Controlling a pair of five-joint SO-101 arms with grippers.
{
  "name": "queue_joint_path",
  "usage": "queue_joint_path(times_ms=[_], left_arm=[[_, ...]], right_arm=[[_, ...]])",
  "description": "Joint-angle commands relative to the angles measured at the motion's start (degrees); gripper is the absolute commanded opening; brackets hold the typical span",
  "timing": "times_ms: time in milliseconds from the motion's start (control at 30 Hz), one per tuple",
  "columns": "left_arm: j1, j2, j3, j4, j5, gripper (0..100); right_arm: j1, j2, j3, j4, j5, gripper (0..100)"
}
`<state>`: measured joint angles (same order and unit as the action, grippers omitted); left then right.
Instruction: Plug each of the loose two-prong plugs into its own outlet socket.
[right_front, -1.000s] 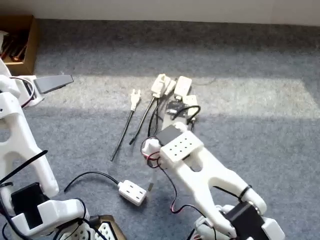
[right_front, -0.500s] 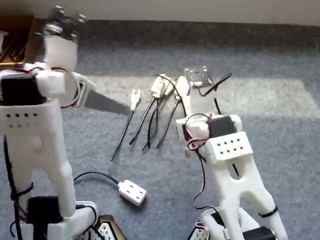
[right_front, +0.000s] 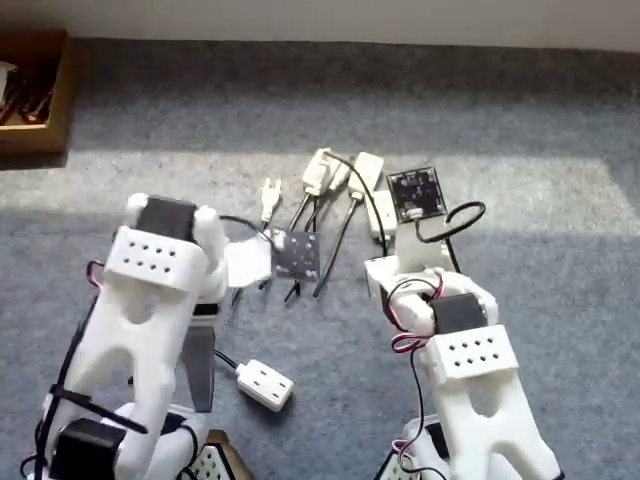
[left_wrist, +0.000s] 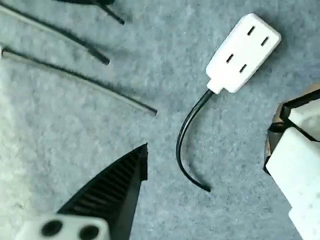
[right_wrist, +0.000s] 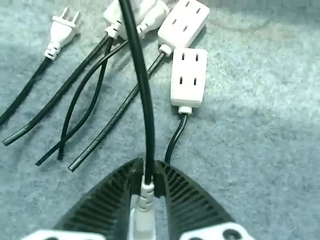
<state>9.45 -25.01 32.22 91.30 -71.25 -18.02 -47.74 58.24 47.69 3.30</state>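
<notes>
The right hand (right_wrist: 146, 165) is clamping shut on a plug (right_wrist: 141, 222), its cord (right_wrist: 137, 75) running ahead; a socket (right_wrist: 188, 76) is lying near, beyond the tips. Insertion is yet to begin: the prongs are likely needing turning toward the slots

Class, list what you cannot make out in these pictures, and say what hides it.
Right wrist view: the prongs of the held plug, hidden inside the right gripper.
High view: the lower ends of the black cords, covered by the left arm.
Left wrist view: a white object, cut off by the edge; unidentifiable.
</notes>
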Motion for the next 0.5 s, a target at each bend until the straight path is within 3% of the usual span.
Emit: queue_joint_path(times_ms=[0, 100, 200, 467], left_arm=[[8.92, -1.54, 14.20, -16.79, 1.93, 62], [14.37, -1.54, 23.16, -30.33, 5.01, 62], [16.75, -1.54, 28.79, -38.95, 4.92, 62], [14.99, -1.89, 33.19, -44.66, 5.10, 62]], right_arm=[[-1.10, -1.71, -0.31, -1.10, 0.53, 0.5], [-1.01, -1.71, -0.22, -1.10, 0.44, 0.5], [-1.01, -1.71, -0.13, -1.10, 0.44, 0.5], [-1.01, -2.15, -0.13, -1.01, 0.35, 0.5]])
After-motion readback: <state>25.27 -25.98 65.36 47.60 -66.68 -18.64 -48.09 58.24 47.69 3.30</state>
